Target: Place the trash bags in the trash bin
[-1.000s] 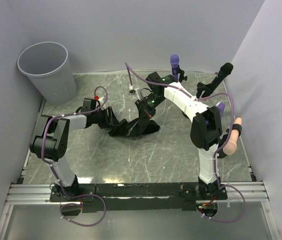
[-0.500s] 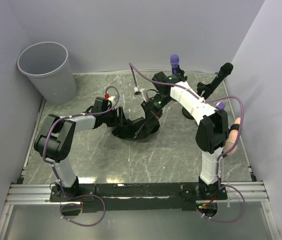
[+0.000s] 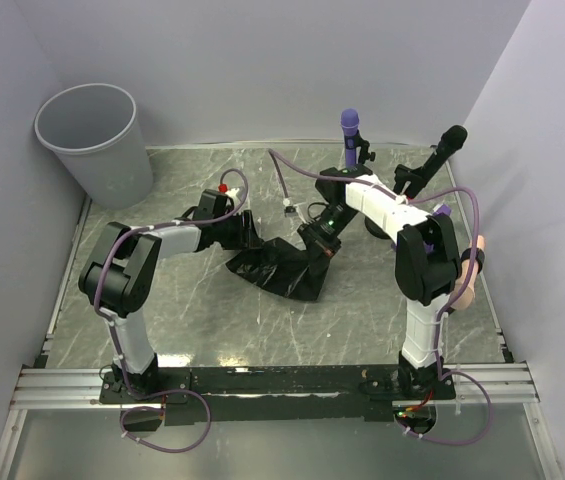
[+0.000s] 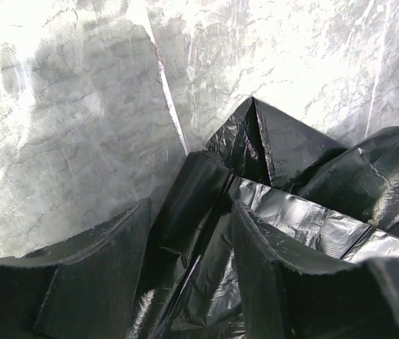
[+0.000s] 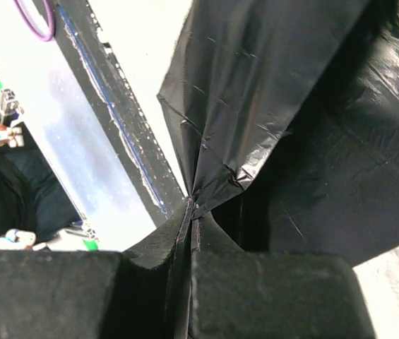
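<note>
- The right gripper [image 5: 193, 212] has its fingers pressed together on a thin gathered fold of the black trash bags [image 3: 280, 270]. The film fans out taut beyond the tips.
- The left gripper [image 4: 192, 240] is spread, one finger on either side of a crumpled ridge of the same plastic. Its wrist view suggests it is not squeezing that ridge.
- The bundle lies on the table [image 3: 212, 320] between the two arms, its left end at the left gripper and its right end at the right one.
- The trash bin [image 3: 97, 140] stands upright in the far left corner, well apart from the bags.
- The step in hand looks like securing a two-sided hold before the carry. The left fingers would do best to close on the thick ridge of several layers, since a single sheet may slip out.
- Both ends should rise together with the bundle kept gathered, so no loose tail drags or snags on the bin's rim.
- The bin is far from the right arm, so the right gripper may have to let go partway.
</note>
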Tool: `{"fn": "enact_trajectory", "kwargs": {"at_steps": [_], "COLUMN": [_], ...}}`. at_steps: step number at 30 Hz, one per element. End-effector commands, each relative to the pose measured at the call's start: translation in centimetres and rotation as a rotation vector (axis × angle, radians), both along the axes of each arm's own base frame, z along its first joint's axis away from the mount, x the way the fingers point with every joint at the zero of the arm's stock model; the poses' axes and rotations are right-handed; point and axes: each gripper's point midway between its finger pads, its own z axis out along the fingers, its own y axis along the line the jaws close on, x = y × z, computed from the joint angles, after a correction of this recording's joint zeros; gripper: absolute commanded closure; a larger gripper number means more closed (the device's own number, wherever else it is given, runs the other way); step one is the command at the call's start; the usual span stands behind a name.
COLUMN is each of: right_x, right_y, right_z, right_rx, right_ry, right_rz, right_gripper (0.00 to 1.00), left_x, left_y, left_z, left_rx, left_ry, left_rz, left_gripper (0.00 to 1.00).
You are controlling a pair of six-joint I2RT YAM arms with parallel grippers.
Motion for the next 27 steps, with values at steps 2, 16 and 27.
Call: {"fn": "enact_trajectory", "kwargs": {"at_steps": [2,16,27], "right_x": [-1.8,-5.7,-4.0], "right_y": [-2.7,-4.6,-4.3], "right_z": [1.8,-0.7,-0.8], "right_rx": [-0.090,-0.167,-0.182], "right_ry": [0.070,0.251,0.211], "right_rz": [-0.058,-0.061,-0.080], "right_gripper": [1.00,1.00,0.86], "left_x": [-9.0,-12.6,-14.2], "left_y": [5.1,6.5,3.8], "left_z": [-8.9,-9.9,-10.3], "left_rx": [0.271,0.385,0.494], "left_ry": [0.385,0.485,0.432], "left_rz": [0.018,-0.156,-0.311], "left_gripper": [0.39,0.33,0.49]}}
